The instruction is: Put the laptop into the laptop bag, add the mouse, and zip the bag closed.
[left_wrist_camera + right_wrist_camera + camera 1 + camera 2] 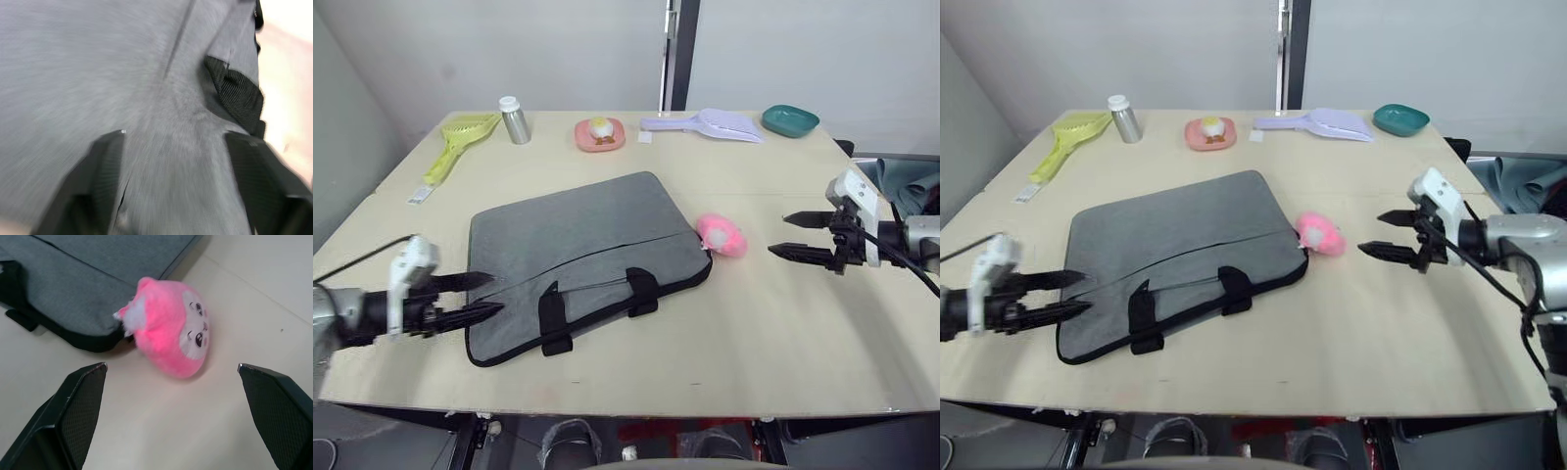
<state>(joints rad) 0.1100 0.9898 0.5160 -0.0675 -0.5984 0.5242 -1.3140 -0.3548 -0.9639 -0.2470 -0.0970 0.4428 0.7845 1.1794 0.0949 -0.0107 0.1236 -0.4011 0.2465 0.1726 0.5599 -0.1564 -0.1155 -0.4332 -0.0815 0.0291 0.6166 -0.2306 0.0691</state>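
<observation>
Laptop bag (578, 255): flat grey fabric sleeve, black edge trim, two black strap handles (641, 291) on the near long side, a dark zipper line running across its top face; lies flat on the table (783, 323), its left end under the fingertips of the left pincer (484, 297), its far corner well ahead of the right pincer (791, 236); judged soft and floppy, light when empty, not slippery; best taken by a strap handle or pinched at the trimmed edge beside the zipper; whether anything is inside cannot be told.

Pink plush toy (173, 333): rounded, soft, with a printed face; touching the bag's corner, directly ahead of the right pincer; not part of the job, likely to roll if nudged.

Left pincer: two black fingers spread apart, above the fabric at the bag's left end, grasping nothing.

Right pincer: fingers wide apart, released, hovering above the table short of the toy.
</observation>
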